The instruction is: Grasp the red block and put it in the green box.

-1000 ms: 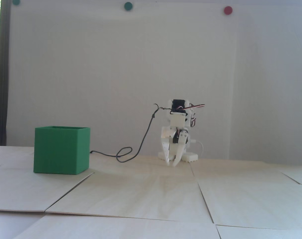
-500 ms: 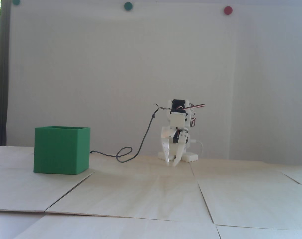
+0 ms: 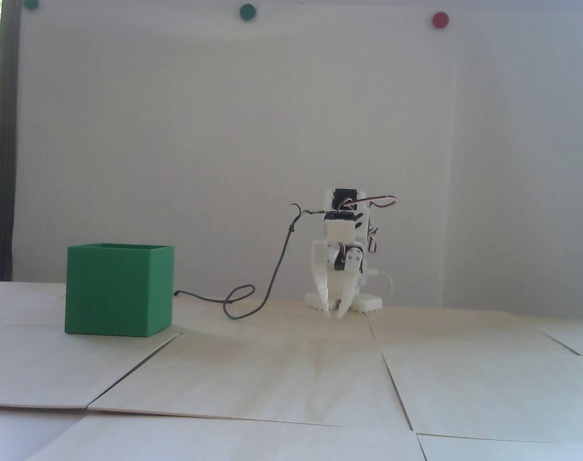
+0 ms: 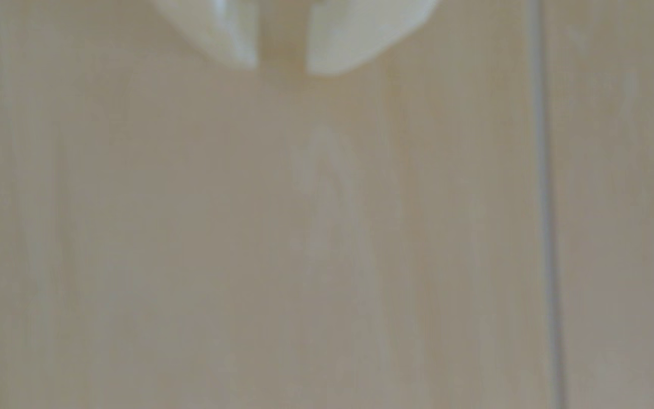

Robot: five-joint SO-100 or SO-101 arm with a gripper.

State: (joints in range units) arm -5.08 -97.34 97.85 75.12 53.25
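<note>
The green box [image 3: 114, 290] stands open-topped on the wooden table at the left of the fixed view. The red block shows in no view. My white gripper [image 3: 334, 314] hangs folded down in front of the arm's base, tips just above the table, well to the right of the box. In the wrist view the gripper [image 4: 282, 67] enters from the top edge. Its two white fingertips [image 4: 235, 47] stand a narrow gap apart, and only bare wood shows between them.
A black cable [image 3: 277, 269] loops over the table between the box and the arm. Light wooden panels with seams [image 4: 545, 196] cover the table. On the white wall behind sit a green disc [image 3: 247, 11] and a red disc [image 3: 440, 19].
The gripper has risen slightly and the cable's top has shifted a little left. The fingertips stand as close together as before. The box has not moved.
</note>
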